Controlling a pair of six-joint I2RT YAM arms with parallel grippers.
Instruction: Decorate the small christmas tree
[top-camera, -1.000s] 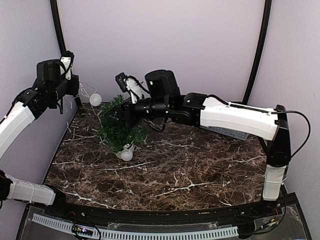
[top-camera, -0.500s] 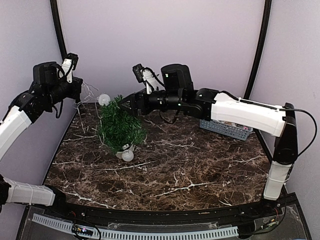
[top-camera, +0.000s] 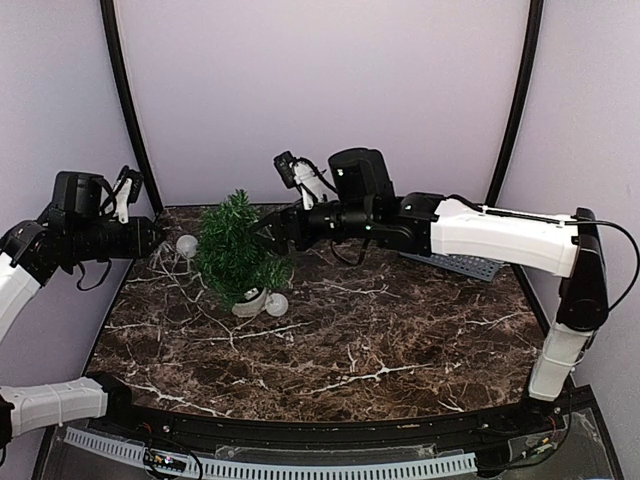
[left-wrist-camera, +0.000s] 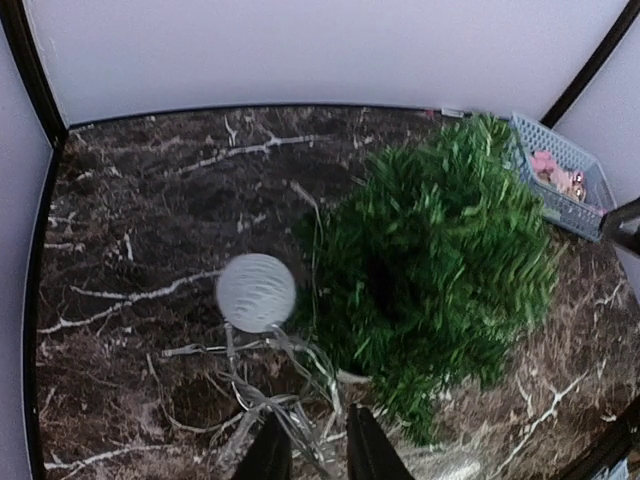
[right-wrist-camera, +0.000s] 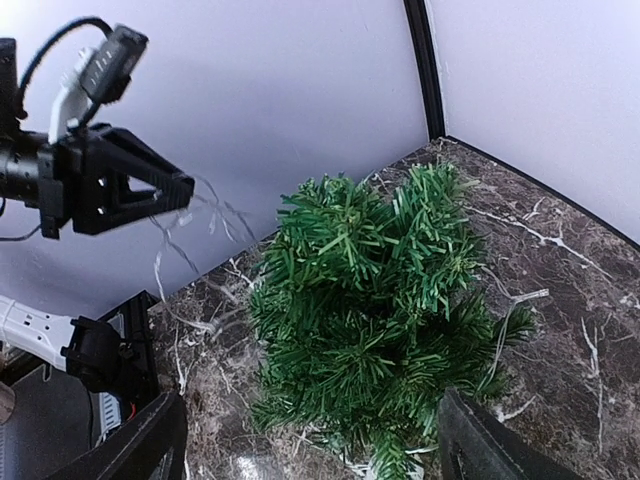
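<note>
If the left tool, its fingers narrowly parted around the light string, lets the wire drag, it could snag and tip the small christmas tree just ahead of it. The right tool gapes wide and empty beside that bushy, dark-green tree in its white pot.

We see a dark marble table veined in white. At its far right lies a pale slotted basket with something pink inside. A ribbed white ball sits far left among thin silvery wire strands. A second white ball lies left of the middle.
</note>
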